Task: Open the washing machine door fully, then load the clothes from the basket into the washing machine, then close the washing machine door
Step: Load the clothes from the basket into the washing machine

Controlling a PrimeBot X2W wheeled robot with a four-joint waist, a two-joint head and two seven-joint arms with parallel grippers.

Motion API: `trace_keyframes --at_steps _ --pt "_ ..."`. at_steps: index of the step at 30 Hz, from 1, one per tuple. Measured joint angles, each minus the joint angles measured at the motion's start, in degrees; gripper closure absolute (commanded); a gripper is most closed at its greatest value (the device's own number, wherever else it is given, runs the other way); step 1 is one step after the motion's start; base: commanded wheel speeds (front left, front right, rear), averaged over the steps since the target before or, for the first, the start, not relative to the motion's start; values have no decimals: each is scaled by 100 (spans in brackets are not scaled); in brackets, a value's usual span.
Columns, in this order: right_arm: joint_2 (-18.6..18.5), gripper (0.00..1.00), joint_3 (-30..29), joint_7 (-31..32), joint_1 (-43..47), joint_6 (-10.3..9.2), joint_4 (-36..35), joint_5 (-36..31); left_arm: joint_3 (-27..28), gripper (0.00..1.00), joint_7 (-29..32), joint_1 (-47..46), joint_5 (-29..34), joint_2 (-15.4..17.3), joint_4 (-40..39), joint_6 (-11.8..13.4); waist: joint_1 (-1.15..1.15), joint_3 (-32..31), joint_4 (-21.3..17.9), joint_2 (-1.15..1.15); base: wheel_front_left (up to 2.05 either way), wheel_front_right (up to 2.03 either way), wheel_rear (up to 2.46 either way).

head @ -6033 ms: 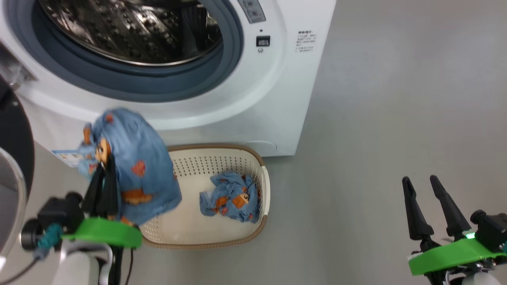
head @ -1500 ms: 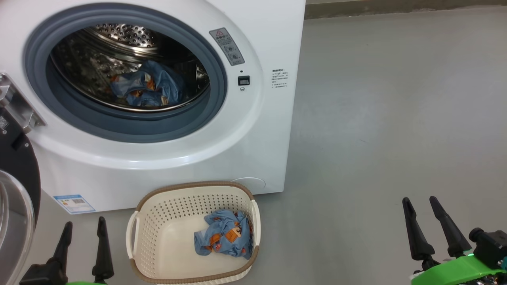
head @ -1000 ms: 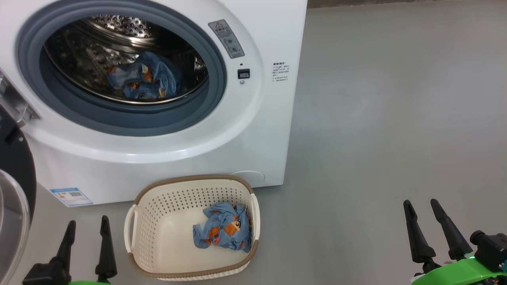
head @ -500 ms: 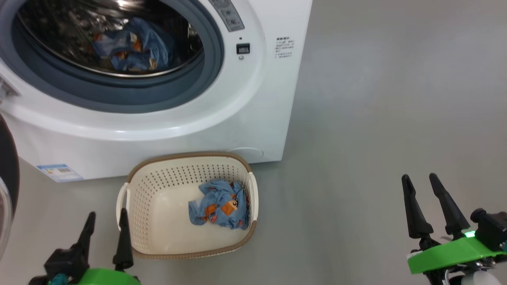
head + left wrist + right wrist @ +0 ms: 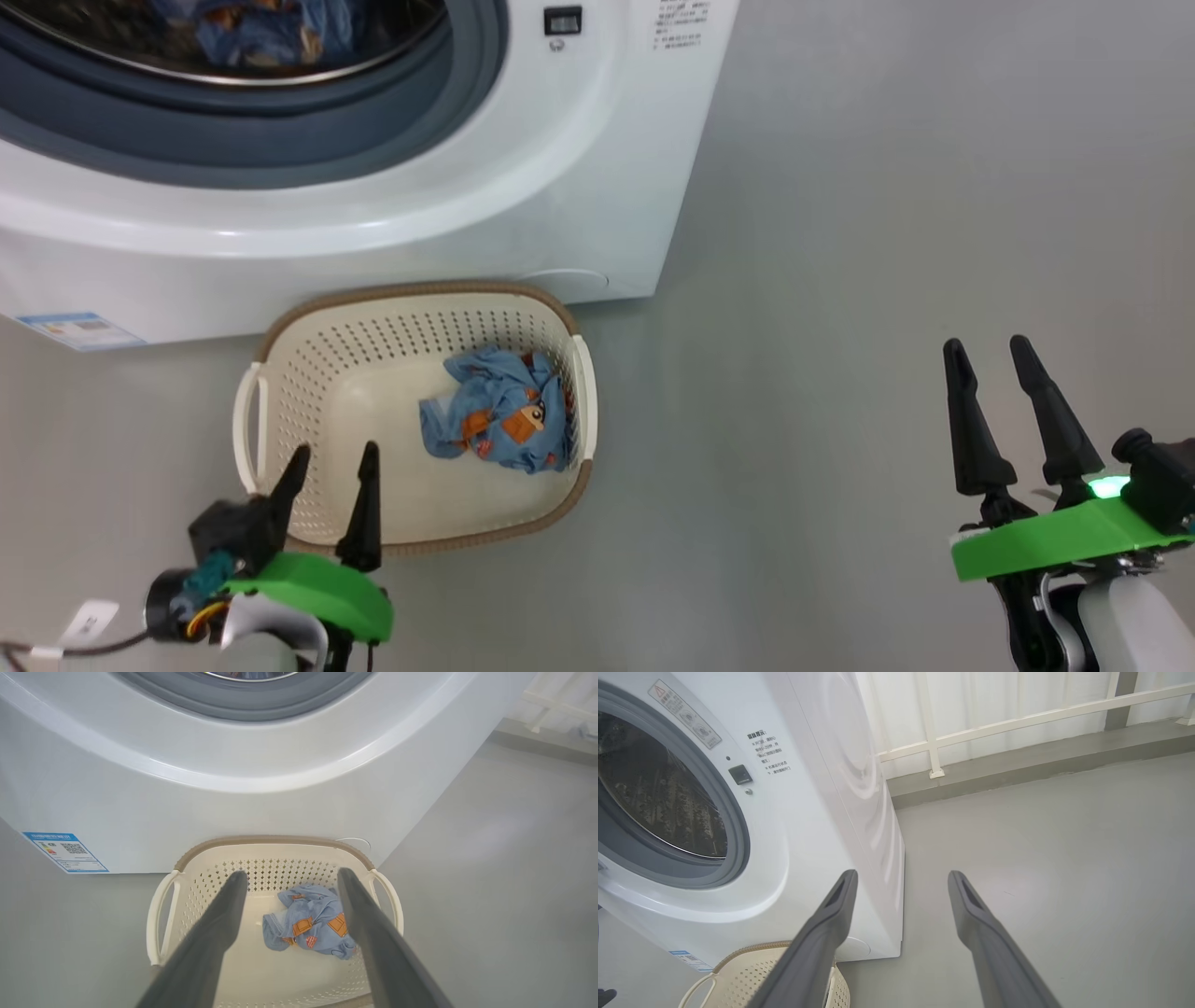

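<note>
**Clothes.** Two small blue garments with orange-brown cartoon prints. One [image 5: 499,420] lies crumpled on the bottom of the basket [image 5: 401,291], against the right wall. The other [image 5: 252,23] lies beyond the basket, in the drum of the washer [image 5: 560,187], above the grey gasket [image 5: 280,140].

**Basket.** Cream, perforated, with a brown rim and two side handles. It stands on the floor [image 5: 840,280], its far rim just beside the washer's front. The blue label [image 5: 79,329] is to the left of its far corner.

**Left hand** [image 5: 334,455]. Fingers spread and holding nothing. The tips are over the basket's near-left part, apart from the garment. In the left wrist view the garment shows between the two fingers.

**Right hand** [image 5: 986,345]. Fingers spread and holding nothing, over the floor well to the right of the basket.

**Changes.**
- Six seconds ago the left hand held one garment up over the basket's left side. That garment is now in the drum.
- Half a second ago the left hand's tips were outside the basket's near-left corner. They are now past the near rim.
- The head camera has tilted down. The basket keeps its place against the washer.
- The right hand keeps its spread.
</note>
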Motion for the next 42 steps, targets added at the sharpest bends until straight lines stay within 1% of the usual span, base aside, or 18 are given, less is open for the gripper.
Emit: trace_keyframes --at_steps 9,13,14,19,26,30,35,39,40,42 --pt "148 0 23 0 -360 0 -71 -1 -581 0 1 -905 -198 156 783 0 0 616 -168 0 0 0 0" --pt "181 0 36 0 -530 0 -96 -1 -887 0 0 -1307 -303 181 1214 0 0 886 -277 0 0 0 0" --pt "181 0 36 0 -530 0 -96 -1 -887 0 0 -1307 -303 181 1214 0 0 886 -277 0 0 0 0" --pt "304 0 89 0 -704 0 -112 -1 -1386 0 0 -1800 -423 344 1758 0 0 1183 -452 0 0 0 0" --pt "404 0 225 0 -894 0 -144 -1 -2075 0 0 -2480 -744 552 2457 0 0 1563 -719 0 0 0 0" --pt "483 0 237 0 -984 0 -164 0 -2541 0 9 -2776 -985 665 2709 0 0 1773 -875 0 0 0 0" --pt "520 0 280 0 -992 0 -165 0 -3072 0 160 -3026 -1340 778 2883 0 0 2028 -1046 0 0 0 0" --pt "542 0 358 0 -1121 0 -196 1 -3354 0 289 -3214 -1624 916 2977 0 0 2207 -1166 0 0 0 0" --pt "557 0 389 -1 -1171 0 -218 1 -3460 0 364 -3320 -1766 1001 3045 0 0 2290 -1222 0 0 0 0" --pt "563 0 400 -1 -1193 0 -242 1 -3527 0 404 -3433 -1857 1068 3111 0 0 2370 -1276 0 0 0 0"
